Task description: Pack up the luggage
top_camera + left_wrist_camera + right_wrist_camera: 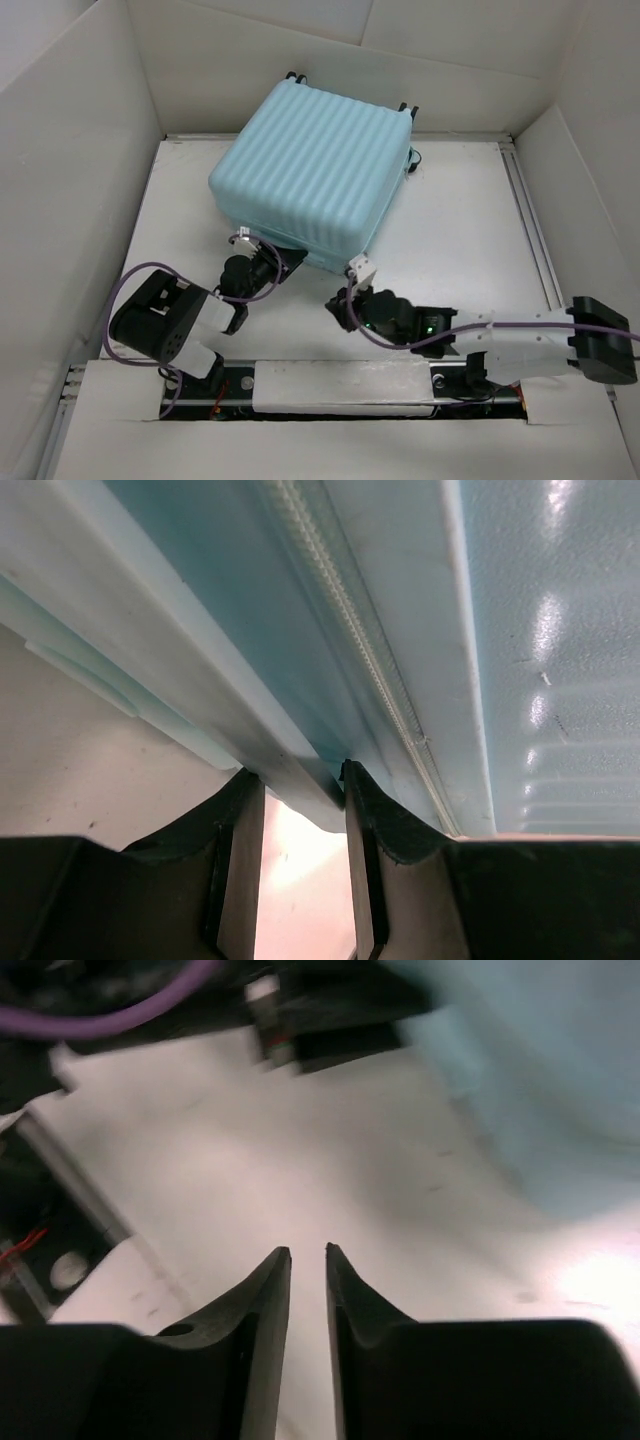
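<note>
Aqua-blue plastic sits right between the fingers of the left gripper (298,776). A pale lip on the near-left edge of the luggage (315,165) runs down into the gap and fills it from one dark fingertip (245,790) to the other, so the jaws are clamped on that lip. Just ahead of this gripper and slightly to its right, a line of zip teeth (350,650) runs along the case's side, and past it the glossy shell rises. From above, the case lies flat on the white table (470,230) with its lid down and ribbed face up. It stretches away ahead of both grippers, with its small black wheels (296,76) on the far side. Further right, the right gripper (307,1250) hangs low over bare tabletop just off the case's near-right corner. Its two dark fingers stand a narrow slit apart with nothing in it. The blurred blue corner of the case lies ahead of it and to its right, not touching it. Ahead and to its left, a purple cable (110,1022) crosses the wrist view, out of focus.
</note>
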You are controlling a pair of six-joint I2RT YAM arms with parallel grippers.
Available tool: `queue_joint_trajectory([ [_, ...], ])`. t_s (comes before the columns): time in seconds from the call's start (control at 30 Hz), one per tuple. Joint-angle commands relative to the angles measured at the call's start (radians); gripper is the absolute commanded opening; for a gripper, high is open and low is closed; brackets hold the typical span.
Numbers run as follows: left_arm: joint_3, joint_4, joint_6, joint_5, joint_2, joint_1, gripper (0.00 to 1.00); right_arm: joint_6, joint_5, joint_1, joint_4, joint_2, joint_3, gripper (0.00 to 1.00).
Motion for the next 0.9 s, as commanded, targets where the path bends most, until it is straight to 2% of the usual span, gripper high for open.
queue_joint_trajectory([
  [0.0, -0.03, 0.028, 0.099, 0.094, -0.115, -0.023, 0.0, 0.014, 0.059, -0.124, -0.059, -0.149, -0.082, 0.3],
  [0.03, -0.03, 0.006, 0.114, 0.094, -0.135, -0.023, 0.0, 0.003, 0.03, -0.156, -0.074, -0.229, -0.101, 0.38],
  [0.13, -0.03, -0.075, 0.145, 0.074, -0.201, -0.023, 0.0, -0.071, -0.072, -0.27, -0.084, -0.321, -0.149, 0.59],
  [0.2, -0.03, -0.103, 0.156, 0.065, -0.212, -0.023, 0.0, -0.137, -0.153, -0.38, -0.084, -0.354, -0.149, 0.66],
  [0.3, -0.021, -0.117, 0.156, 0.065, -0.223, -0.023, 0.0, -0.216, -0.317, -0.476, -0.084, -0.303, -0.12, 0.66],
  [0.33, -0.021, -0.117, 0.156, 0.075, -0.223, -0.023, 0.0, -0.233, -0.416, -0.514, -0.084, -0.282, -0.095, 0.66],
  [0.37, -0.021, -0.117, 0.156, 0.075, -0.223, -0.023, 0.0, -0.234, -0.444, -0.514, -0.084, -0.241, -0.085, 0.64],
  [0.57, -0.021, -0.081, 0.156, 0.075, -0.194, -0.023, 0.0, -0.289, -0.513, -0.539, -0.069, -0.162, -0.051, 0.6],
  [0.67, -0.021, -0.054, 0.156, 0.085, -0.163, -0.023, 0.0, -0.301, -0.57, -0.568, -0.038, -0.119, -0.042, 0.54],
  [0.77, -0.021, -0.026, 0.147, 0.094, -0.138, -0.023, 0.0, -0.312, -0.558, -0.568, -0.001, -0.087, -0.041, 0.46],
  [0.87, -0.021, -0.015, 0.147, 0.094, -0.126, -0.023, 0.0, -0.312, -0.538, -0.579, 0.022, -0.059, -0.032, 0.43],
])
